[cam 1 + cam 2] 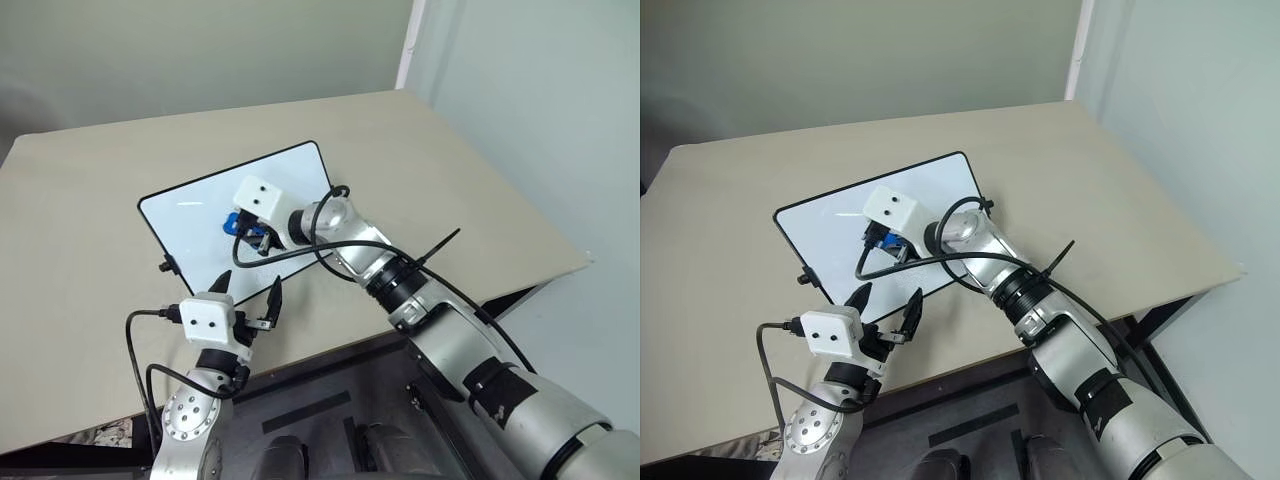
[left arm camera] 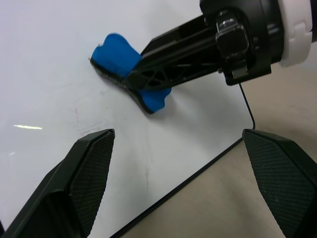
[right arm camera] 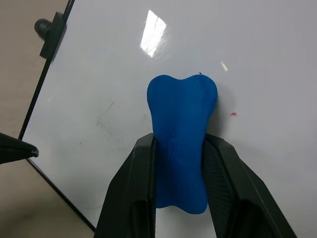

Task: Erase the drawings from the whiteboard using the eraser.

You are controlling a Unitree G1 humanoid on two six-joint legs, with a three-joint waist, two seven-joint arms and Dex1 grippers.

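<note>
Hovering at the near edge of the table (image 1: 480, 180), the left gripper (image 1: 247, 291) has its two black fingers spread wide and holds nothing; its tips sit just off the near long edge of the whiteboard (image 1: 200, 215), probably parked there so the working arm has the surface to itself.

Beyond it, the whiteboard lies flat on the table, turned at an angle so one rounded corner points toward the near left. A small black knob (image 3: 48, 30) juts from its frame on the left side.

Over the middle of the board, the right gripper (image 3: 181, 173) reaches in across the near right, angled down. Its fingers are pinched on the waist of the blue eraser (image 3: 181, 129), gripping the narrow middle so the broad dark underside can lie against the glossy surface. From the left wrist view the eraser looks pressed to the board, though full contact is hard to confirm.

Of the drawings, a tiny red fleck (image 3: 233, 114) sits just beside the eraser; faint grey smears lie nearer the frame. Judgement: wiping is nearly done, with that fleck left.
</note>
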